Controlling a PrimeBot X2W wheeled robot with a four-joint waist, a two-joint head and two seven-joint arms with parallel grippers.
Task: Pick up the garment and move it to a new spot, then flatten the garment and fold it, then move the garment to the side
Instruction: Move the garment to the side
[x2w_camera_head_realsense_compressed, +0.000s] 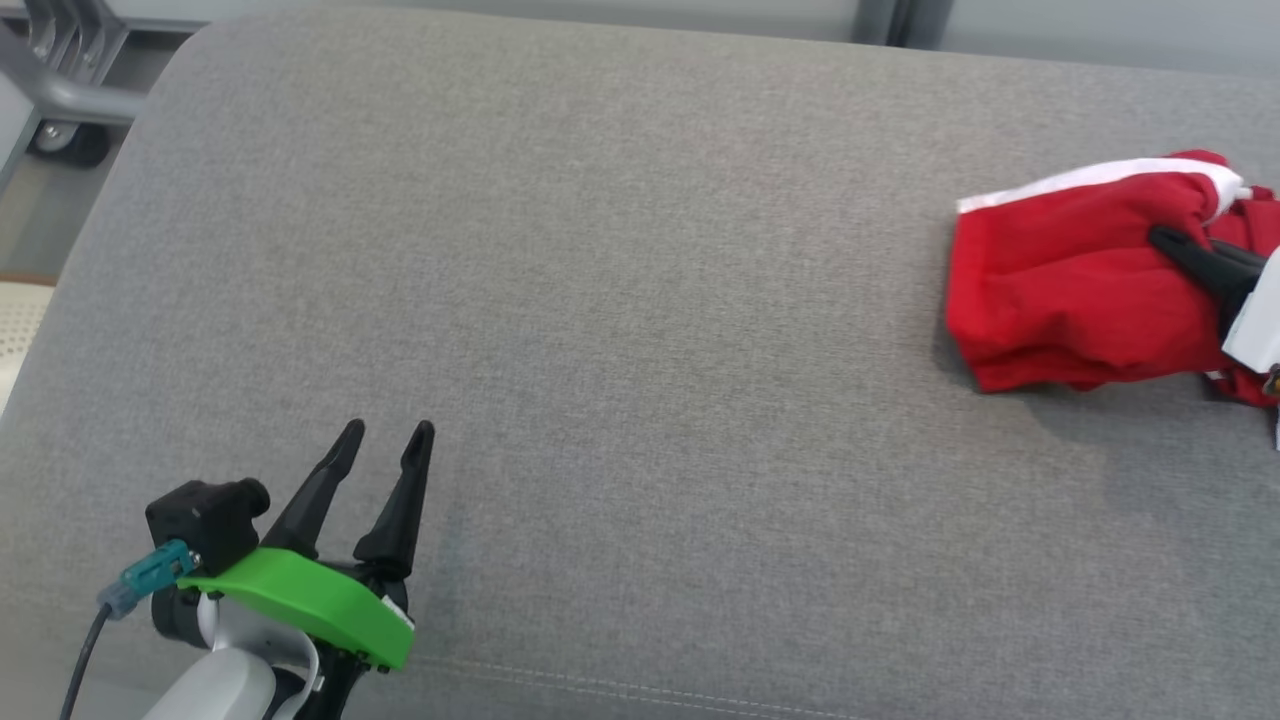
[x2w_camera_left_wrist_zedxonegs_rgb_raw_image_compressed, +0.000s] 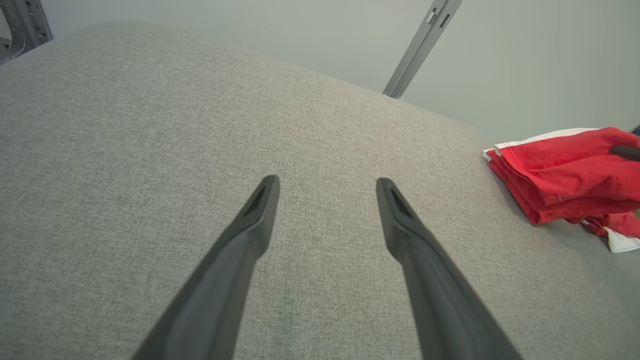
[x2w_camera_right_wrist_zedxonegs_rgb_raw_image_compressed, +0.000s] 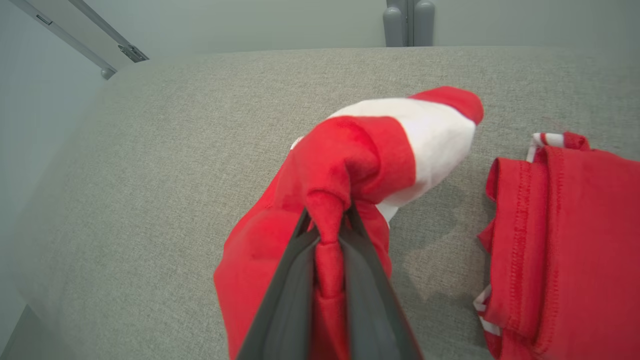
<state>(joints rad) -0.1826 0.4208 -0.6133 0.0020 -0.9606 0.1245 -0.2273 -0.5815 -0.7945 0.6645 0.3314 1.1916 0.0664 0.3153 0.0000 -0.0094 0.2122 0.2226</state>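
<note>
One red, white-trimmed garment (x2w_camera_head_realsense_compressed: 1060, 290) hangs bunched above the grey cushion's (x2w_camera_head_realsense_compressed: 640, 300) right side, a fold pinched by the right pincer (x2w_camera_right_wrist_zedxonegs_rgb_raw_image_compressed: 327, 220). The left pincer (x2w_camera_head_realsense_compressed: 388, 430), spread, sits near the front-left corner; bare cushion lies between.

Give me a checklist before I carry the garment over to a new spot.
1. Right gripper hold: ok, fingers shut on a fold of the garment.
2. Left gripper free: ok, open, apart from the garment.
3. Landing space on the cushion: ok, bare grey at the robot's left.
4. Whole garment gathered: cannot tell; a red piece lies beside the held bunch.
</note>
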